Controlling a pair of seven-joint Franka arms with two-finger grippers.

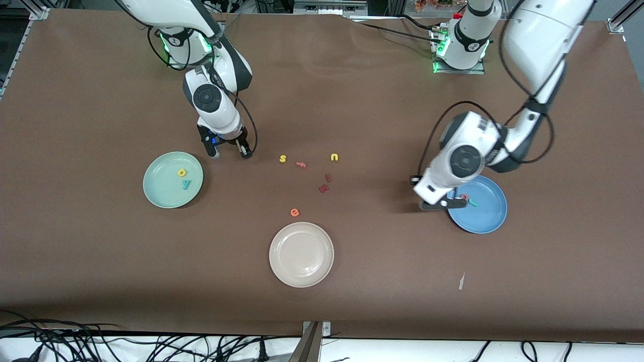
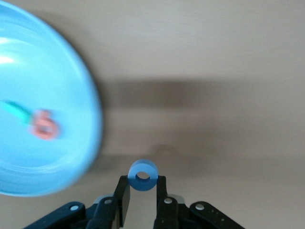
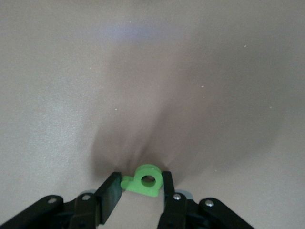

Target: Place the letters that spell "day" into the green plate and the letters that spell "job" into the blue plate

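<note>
Brown cloth covered the whole table, with the two arms reaching in from their bases. Three plates lay on it. The green plate sat toward the right arm's end, the blue plate toward the left arm's end, and a beige plate lay between them, nearest the front camera.

The right gripper was down at the cloth just beside the green plate, farther from the front camera than the plate. In the right wrist view its jaws bracketed the green "a" lying on the cloth, one finger against it and the other a little apart, so the grasp was not yet complete.

The left gripper hung low at the blue plate's rim on the side toward the beige plate. It was clamped on the blue "o", which was held flat between the fingertips beside the plate.

Inside the green plate lay the yellow "d" and the teal "y", close together. Inside the blue plate lay the pinkish-red "b" and the teal "j", touching.

Loose on the cloth between the plates were a yellow "s", a red "f", a yellow "u", two dark red pieces and an orange "e" near the beige plate.
</note>
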